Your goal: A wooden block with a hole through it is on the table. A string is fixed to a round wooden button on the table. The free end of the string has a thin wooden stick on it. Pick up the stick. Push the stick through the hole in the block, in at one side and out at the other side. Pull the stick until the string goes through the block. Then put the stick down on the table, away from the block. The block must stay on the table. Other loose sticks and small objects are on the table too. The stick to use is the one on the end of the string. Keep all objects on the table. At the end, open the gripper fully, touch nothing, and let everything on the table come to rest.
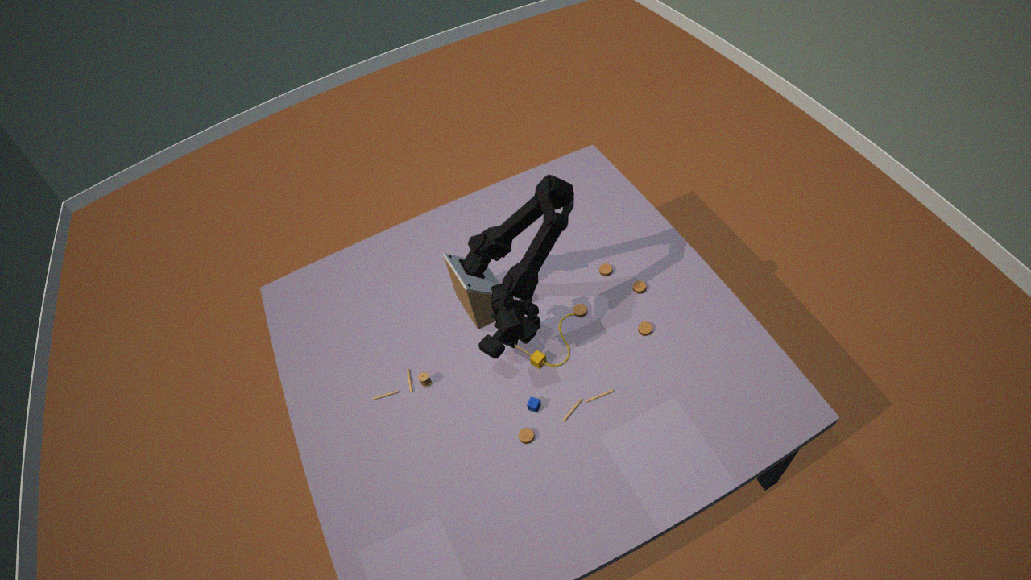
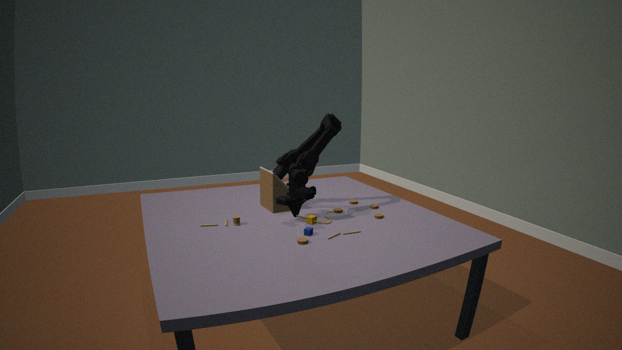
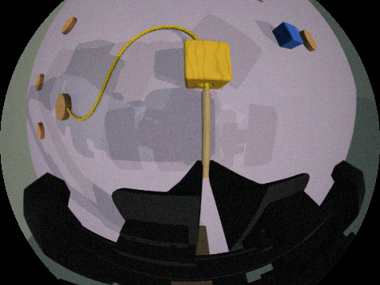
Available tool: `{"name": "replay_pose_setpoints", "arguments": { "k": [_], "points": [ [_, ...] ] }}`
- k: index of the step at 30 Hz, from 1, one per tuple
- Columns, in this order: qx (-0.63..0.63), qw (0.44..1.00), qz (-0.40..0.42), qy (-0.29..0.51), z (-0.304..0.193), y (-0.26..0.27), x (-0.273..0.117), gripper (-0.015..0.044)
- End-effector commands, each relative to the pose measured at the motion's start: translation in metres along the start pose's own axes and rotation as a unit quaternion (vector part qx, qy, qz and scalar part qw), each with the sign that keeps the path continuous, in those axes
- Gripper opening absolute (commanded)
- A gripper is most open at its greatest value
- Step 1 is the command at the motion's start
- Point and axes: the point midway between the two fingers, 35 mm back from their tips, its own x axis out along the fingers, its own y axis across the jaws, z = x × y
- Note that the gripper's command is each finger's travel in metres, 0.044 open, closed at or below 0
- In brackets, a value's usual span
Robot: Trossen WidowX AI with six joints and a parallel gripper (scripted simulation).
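Between the fingertips of the gripper (image 1: 510, 345) (image 2: 295, 216) (image 3: 205, 168): end of the wooden stick (image 1: 523, 351) (image 2: 302, 216) (image 3: 206, 131), pinched; stick is wholly out of the yellow block (image 1: 537, 358) (image 2: 311, 219) (image 3: 207, 63) on the gripper side, pointing at it; a short bit of yellow string (image 1: 569, 345) (image 2: 329, 218) (image 3: 106, 79) joins stick to hole, so string runs through the block; rest of string leaves the opposite side, curves over to its round wooden button (image 1: 580, 310) (image 2: 337, 210) (image 3: 63, 107); block sits on the table (image 1: 461, 461) (image 2: 243, 270) (image 3: 317, 99); stick not put down and released yet.

Near the block, a blue cube (image 1: 533, 404) (image 2: 308, 231) (image 3: 287, 36), with a loose wooden disc (image 1: 526, 435) (image 2: 302, 241) (image 3: 308, 40) close to it; two loose sticks lie beside that pair, one of them here (image 1: 599, 395) (image 2: 352, 233); well apart, a small wooden cylinder (image 1: 424, 379) (image 2: 236, 220) stands upright by two more loose sticks, nearer one here (image 1: 409, 379) (image 2: 225, 222); three other discs lie around the button, one here (image 1: 645, 328) (image 2: 378, 216) (image 3: 69, 25).
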Motion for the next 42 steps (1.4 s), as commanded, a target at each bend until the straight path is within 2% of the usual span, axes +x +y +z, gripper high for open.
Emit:
{"name": "replay_pose_setpoints", "arguments": {
  "k": [1,36,42],
  "points": [
    [-0.001,1.0,0.0,0.003,-0.006,0.0,0.001,0.0],
    [-0.002,1.0,0.004,0.003,-0.033,0.001,-0.002,0.0],
    [-0.002,1.0,0.005,0.002,-0.03,0.001,0.011,0.0]
  ]
}}
